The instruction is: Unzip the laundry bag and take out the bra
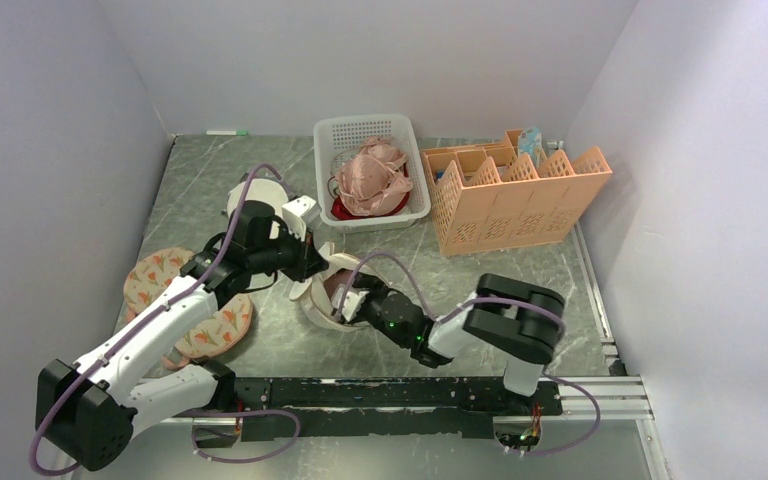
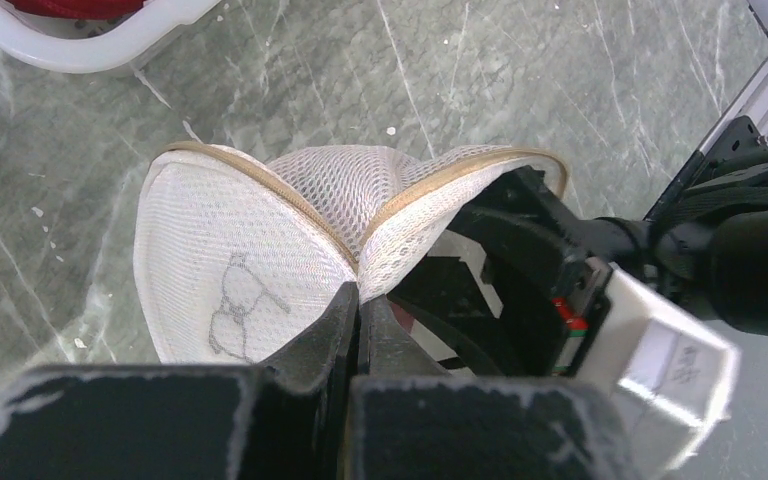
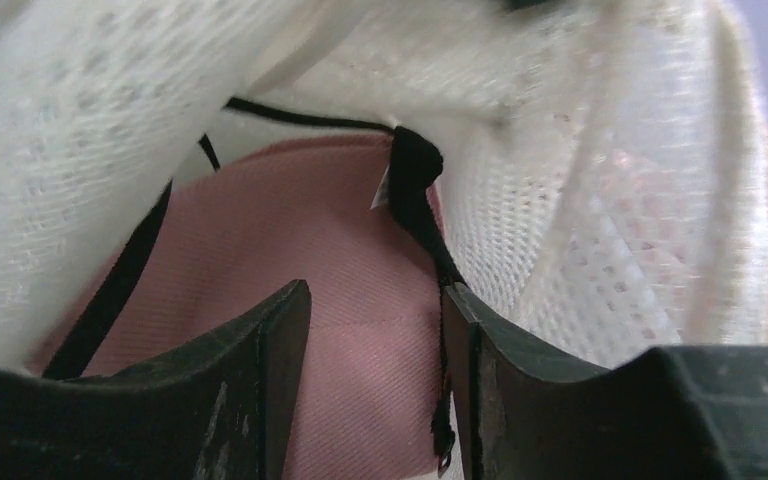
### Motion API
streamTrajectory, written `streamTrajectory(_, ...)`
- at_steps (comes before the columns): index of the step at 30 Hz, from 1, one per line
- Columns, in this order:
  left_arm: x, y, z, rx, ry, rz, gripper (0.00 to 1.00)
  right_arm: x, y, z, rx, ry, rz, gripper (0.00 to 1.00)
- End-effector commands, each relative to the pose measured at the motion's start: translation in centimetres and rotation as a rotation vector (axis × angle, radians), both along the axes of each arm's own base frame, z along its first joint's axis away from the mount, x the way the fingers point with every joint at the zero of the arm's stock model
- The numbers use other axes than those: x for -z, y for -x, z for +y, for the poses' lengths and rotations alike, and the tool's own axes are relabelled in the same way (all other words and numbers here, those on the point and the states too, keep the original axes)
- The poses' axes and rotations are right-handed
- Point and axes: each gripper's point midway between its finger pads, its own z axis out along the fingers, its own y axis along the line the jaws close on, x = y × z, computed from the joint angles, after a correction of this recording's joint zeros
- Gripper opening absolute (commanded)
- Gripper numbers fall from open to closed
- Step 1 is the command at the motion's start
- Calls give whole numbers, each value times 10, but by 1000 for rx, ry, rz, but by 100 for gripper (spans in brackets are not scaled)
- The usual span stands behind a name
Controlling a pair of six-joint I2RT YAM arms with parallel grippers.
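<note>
Mesh laundry bag (image 2: 230, 260) — left tool (image 2: 358, 300) pinching rim, right tool (image 3: 375, 300) spread over pink bra (image 3: 290, 220)

Soft, even light falls from overhead in the top view. It is bright on the pale walls and leaves only faint shadows on the counter (image 1: 520, 280) under the arms beside the laundry bag (image 1: 312, 305). The walls splay outward toward the frame edges. From the left wrist, the bag's mesh is crisp, while the left claw (image 2: 358, 310) just below it is dark and blurred. From the right wrist, the mesh around the bra (image 3: 350, 250) is washed out and soft. The bra's weave is sharp between the dim, grainy right claw (image 3: 375, 300).
</note>
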Motion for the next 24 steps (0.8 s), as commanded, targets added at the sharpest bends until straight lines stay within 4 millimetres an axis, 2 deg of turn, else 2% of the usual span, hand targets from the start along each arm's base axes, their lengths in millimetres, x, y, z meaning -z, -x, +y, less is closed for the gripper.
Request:
streamTrajectory(1,-13,0,-6,27,22,-33,7,-30,-15,0,21,13,-290,52)
streamTrajectory(7,-12,-1,-5,26,16,-34,7,-37,-25,4,78,-40,-360,61)
streamTrajectory(12,-7,0,-7,38,8,-10,7,-38,-27,14,50,-30,-359,61)
streamTrajectory(19,-17,1,-7,40,33,-46,7,-25,-43,27,-23,-42,-247,54)
streamTrajectory(24,-15,2,-8,48,33,-38,7,-15,-63,35,17,-79,-242,50)
